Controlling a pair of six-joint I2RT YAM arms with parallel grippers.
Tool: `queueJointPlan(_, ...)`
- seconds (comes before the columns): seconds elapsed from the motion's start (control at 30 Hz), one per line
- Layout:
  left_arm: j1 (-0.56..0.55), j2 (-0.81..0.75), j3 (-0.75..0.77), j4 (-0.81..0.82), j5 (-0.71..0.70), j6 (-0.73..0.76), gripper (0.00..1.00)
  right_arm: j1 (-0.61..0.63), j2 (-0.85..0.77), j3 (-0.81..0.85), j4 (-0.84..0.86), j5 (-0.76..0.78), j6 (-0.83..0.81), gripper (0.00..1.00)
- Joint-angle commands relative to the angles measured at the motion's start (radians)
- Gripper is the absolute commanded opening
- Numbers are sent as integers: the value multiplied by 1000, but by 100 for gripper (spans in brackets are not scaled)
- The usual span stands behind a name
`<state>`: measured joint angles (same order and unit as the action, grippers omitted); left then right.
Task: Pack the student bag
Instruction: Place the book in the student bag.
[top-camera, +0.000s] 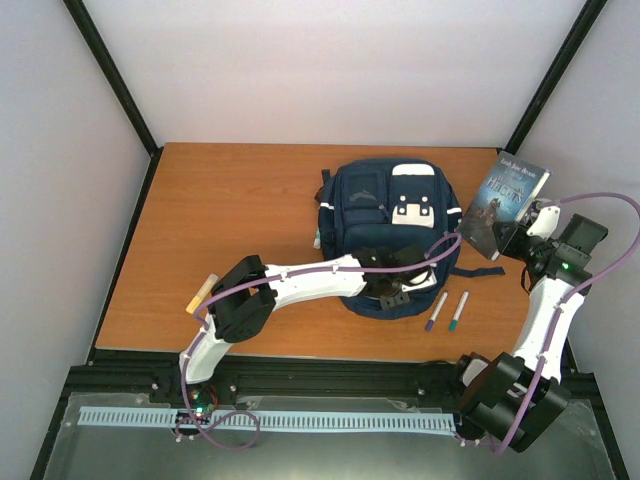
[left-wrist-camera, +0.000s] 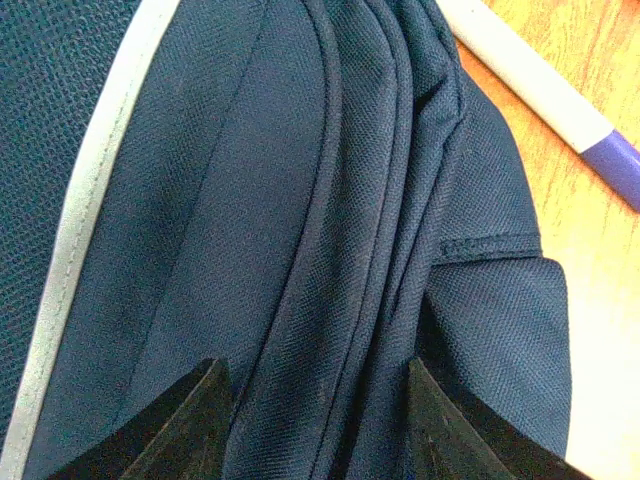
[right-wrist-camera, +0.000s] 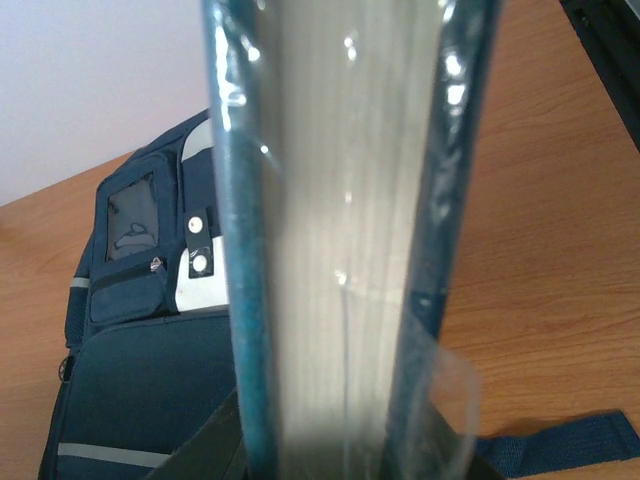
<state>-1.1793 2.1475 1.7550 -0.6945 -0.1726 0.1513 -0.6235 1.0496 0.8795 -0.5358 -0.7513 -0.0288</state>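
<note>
See the student bag (top-camera: 385, 215) lying flat on the table (top-camera: 230, 220), front pockets up (interior hidden from every view). At its near edge, find the left gripper (top-camera: 395, 285), jaws spread astride folds of navy fabric; cannot tell whether pinching. Right of the bag, note the right gripper (top-camera: 517, 238) clamped on a plastic-wrapped book (top-camera: 508, 195), outside the bag. By its near right corner, spot a purple marker (top-camera: 437, 312) and a green marker (top-camera: 458, 311).
</note>
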Motion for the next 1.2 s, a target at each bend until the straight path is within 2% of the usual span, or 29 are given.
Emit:
queueJointPlan(0.0, -5, -25, -3, 29, 7, -1, 43, -7, -12, 33, 96, -65, -17, 3)
queueJointPlan(0.07, -3, -12, 8, 13, 25, 3, 35, -8, -13, 32, 94, -65, -18, 3)
queueJointPlan(0.17, -4, -8, 15, 9, 54, -1, 34, -10, -11, 32, 93, -66, -19, 3)
queueJointPlan(0.23, -5, -22, 3, 25, 62, -4, 38, -13, -10, 31, 91, -69, -19, 3)
queueJointPlan(0.3, -9, -46, -23, 56, 53, -8, 50, -16, -7, 32, 90, -73, -19, 3)
queueJointPlan(0.33, -12, -59, -43, 73, 48, -6, 51, -17, -5, 32, 89, -76, -20, 3)
queueJointPlan(0.37, -12, -71, -52, 84, 49, -5, 49, -19, -2, 32, 87, -79, -20, 3)
queueJointPlan(0.5, -13, -55, -38, 58, 68, 2, 24, -23, 4, 33, 85, -90, -18, 3)
queueJointPlan(0.6, -14, -20, -13, 29, 58, 3, 12, -25, 7, 34, 82, -94, -19, 3)
queueJointPlan(0.63, -13, -14, -8, 28, 57, -2, 12, -26, 8, 33, 82, -94, -19, 3)
queueJointPlan(0.67, -15, -15, -8, 33, 56, -6, 17, -25, 7, 33, 81, -95, -19, 3)
queueJointPlan(0.7, -14, -22, -10, 40, 51, -14, 27, -27, 7, 33, 80, -97, -19, 3)
queueJointPlan(0.73, -14, -32, -15, 49, 53, -19, 32, -27, 8, 33, 79, -98, -19, 3)
queueJointPlan(0.77, -15, -44, -23, 58, 61, -19, 33, -28, 9, 34, 79, -99, -19, 3)
queueJointPlan(1.03, -17, -42, -25, 28, 85, -12, 5, -31, 19, 34, 74, -110, -20, 3)
queueJointPlan(1.17, -16, -27, -29, 28, 105, -26, 5, -33, 21, 35, 72, -112, -20, 3)
